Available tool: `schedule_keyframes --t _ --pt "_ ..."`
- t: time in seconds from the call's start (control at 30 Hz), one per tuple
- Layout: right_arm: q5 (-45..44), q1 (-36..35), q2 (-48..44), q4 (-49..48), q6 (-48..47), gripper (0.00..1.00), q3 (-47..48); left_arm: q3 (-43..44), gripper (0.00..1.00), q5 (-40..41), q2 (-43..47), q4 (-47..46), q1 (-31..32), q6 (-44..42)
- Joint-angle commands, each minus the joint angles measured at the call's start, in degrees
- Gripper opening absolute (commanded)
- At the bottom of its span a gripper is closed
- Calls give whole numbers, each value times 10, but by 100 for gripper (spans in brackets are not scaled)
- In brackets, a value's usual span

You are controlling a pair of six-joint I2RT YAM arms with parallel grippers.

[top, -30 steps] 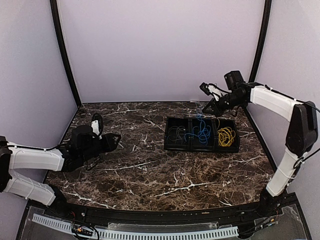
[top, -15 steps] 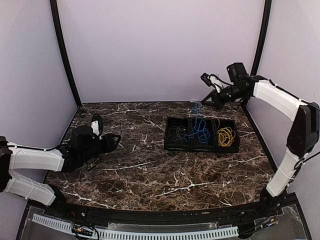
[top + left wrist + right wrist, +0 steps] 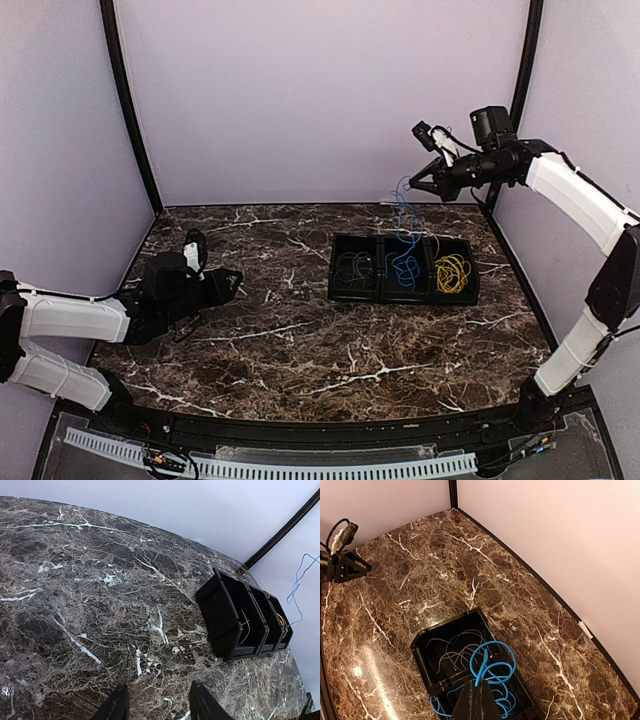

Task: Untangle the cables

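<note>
the blue cable [image 3: 404, 262], thin and springy, now hangs higher than a second ago. it stretches in loose curls from the middle compartment of the black tray [image 3: 345, 296] up to the right tool [image 3: 418, 186], clenched on its upper end. it seems to be lifting free alone. the grey cable [image 3: 353, 267] and yellow cable [image 3: 452, 272] lie coiled in the compartments either side. the left tool [image 3: 222, 283] sits released over the glossy marbled worktop [image 3: 300, 340].

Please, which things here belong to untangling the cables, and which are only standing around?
Belong to the job:
blue cable, held up by the right gripper
grey cable
yellow cable
black tray holding all three

Only around:
marble table
black corner posts
left gripper, open and empty
</note>
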State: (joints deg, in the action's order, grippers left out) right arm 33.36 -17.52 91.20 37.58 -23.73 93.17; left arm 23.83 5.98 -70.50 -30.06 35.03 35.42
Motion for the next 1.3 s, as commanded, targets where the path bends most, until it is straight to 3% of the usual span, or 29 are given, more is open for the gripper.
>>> schedule_keyframes --t 0.0,0.4,0.63,0.83,1.07,1.13,1.17,1.2,1.27 --pt "-35 4 -3 -14 -25 0 -32 -12 43 -1 10 -6 -1 2" --pt "-79 4 69 -50 -56 0 -113 -15 43 -1 18 0 -2 5" --pt "-101 4 150 -27 -51 0 -97 -16 43 4 34 12 -1 5" --pt "-95 4 124 15 -45 34 -73 -2 47 9 45 48 -1 -7" --pt "-124 14 19 30 -23 58 -99 69 61 21 39 157 -2 -29" --pt "-142 24 -23 9 -1 72 -119 109 65 21 38 192 -2 -43" --pt "-153 32 -36 -8 11 90 -134 120 67 22 36 217 -2 -55" --pt "-161 42 -67 -29 25 98 -150 147 69 25 35 232 -2 -62" --pt "-167 65 -114 -67 53 99 -182 191 74 32 28 278 -2 -91"
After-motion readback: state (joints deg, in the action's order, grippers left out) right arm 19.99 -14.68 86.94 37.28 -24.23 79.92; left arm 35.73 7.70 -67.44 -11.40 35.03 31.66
